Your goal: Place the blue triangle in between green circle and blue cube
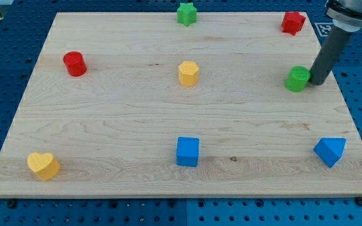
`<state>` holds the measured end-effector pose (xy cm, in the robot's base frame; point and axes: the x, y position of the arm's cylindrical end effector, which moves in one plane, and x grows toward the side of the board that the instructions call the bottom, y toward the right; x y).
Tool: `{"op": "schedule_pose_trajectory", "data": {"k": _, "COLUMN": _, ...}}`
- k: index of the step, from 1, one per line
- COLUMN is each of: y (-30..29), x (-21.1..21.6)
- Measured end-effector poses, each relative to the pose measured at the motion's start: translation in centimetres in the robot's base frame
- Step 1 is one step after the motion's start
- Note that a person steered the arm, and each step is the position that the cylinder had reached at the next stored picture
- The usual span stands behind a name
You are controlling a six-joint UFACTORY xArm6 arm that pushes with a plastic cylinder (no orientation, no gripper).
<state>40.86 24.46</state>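
The blue triangle (330,151) lies near the board's bottom right corner. The blue cube (188,151) sits at the bottom centre. The green circle (298,79) stands at the right, about mid-height. My tip (316,82) is on the board just right of the green circle, touching or almost touching it, well above the blue triangle. The dark rod rises from it toward the view's top right.
A yellow hexagon (188,73) sits at centre. A red cylinder (75,64) is at the left. A green star (186,14) is at top centre. A red star (293,22) is at top right. A yellow heart (43,165) is at bottom left. The wooden board (118,113) rests on a blue perforated table.
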Motion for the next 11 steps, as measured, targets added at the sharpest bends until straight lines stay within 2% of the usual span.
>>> {"op": "schedule_pose_trajectory", "data": {"k": 3, "y": -6.2, "x": 0.0}}
{"op": "schedule_pose_trajectory", "data": {"k": 4, "y": -4.6, "x": 1.9}}
{"op": "schedule_pose_trajectory", "data": {"k": 6, "y": 5.5, "x": 16.6}}
{"op": "schedule_pose_trajectory", "data": {"k": 7, "y": 6.4, "x": 18.1}}
{"op": "schedule_pose_trajectory", "data": {"k": 11, "y": 1.5, "x": 16.3}}
